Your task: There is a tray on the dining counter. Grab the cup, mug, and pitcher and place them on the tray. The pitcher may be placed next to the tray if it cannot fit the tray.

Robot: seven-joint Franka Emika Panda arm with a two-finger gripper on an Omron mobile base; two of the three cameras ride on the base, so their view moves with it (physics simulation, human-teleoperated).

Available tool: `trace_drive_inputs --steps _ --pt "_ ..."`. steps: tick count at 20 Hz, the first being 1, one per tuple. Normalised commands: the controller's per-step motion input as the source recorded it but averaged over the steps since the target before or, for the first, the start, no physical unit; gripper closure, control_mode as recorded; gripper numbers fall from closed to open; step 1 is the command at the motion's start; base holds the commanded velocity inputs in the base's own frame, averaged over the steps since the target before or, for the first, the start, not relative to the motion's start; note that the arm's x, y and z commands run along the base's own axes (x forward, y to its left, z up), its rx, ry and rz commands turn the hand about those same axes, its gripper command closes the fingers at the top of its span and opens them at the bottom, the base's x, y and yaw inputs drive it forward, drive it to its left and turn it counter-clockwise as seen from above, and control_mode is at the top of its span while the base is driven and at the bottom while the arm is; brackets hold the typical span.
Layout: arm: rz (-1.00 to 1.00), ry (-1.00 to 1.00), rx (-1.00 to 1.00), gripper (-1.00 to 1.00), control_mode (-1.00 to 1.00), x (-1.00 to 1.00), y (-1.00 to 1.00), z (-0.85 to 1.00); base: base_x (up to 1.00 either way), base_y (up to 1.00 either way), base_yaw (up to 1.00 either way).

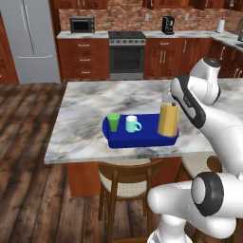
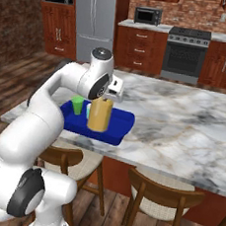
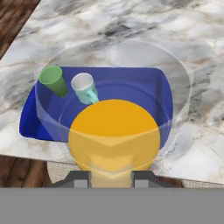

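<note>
The blue tray (image 1: 148, 127) lies near the front edge of the marble dining counter (image 1: 90, 107). On its left end stand the green cup (image 1: 113, 122) and, beside it, the teal mug (image 1: 132, 124). The clear pitcher (image 1: 168, 119) of orange liquid stands upright at the tray's right end. I cannot tell whether it touches the tray. My gripper (image 1: 169, 104) is shut on its top from above. In the right base view the pitcher (image 2: 100, 114) hides most of the mug, with the cup (image 2: 76, 105) beside it. The hand view looks down through the pitcher (image 3: 113, 135) onto the tray (image 3: 131, 83), cup (image 3: 53, 80) and mug (image 3: 85, 87).
Wooden chairs (image 1: 126, 178) are tucked under the counter's near edge, below the tray. Bare marble (image 2: 183, 123) stretches to the right of the tray. A stove (image 1: 126, 54) and a fridge (image 1: 28, 38) stand against the far wall.
</note>
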Motion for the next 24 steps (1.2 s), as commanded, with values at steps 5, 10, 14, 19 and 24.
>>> trace_drive_inputs --steps 5,10,14,19,24 --pt "0.0 -0.01 0.0 1.0 -1.0 0.4 0.0 -0.16 0.0 0.0 0.0" --pt "0.0 -0.05 0.0 1.0 -1.0 0.43 0.0 -0.04 0.0 0.0 0.0" --pt "0.0 -0.05 0.0 1.0 -1.0 0.44 0.0 0.0 0.0 0.0 0.0" --pt "0.0 0.0 0.0 1.0 -1.0 0.24 -0.14 -0.01 0.0 0.0 0.0" --pt "0.0 0.0 0.0 1.0 -1.0 0.12 -0.04 -0.1 0.0 0.0 0.0"
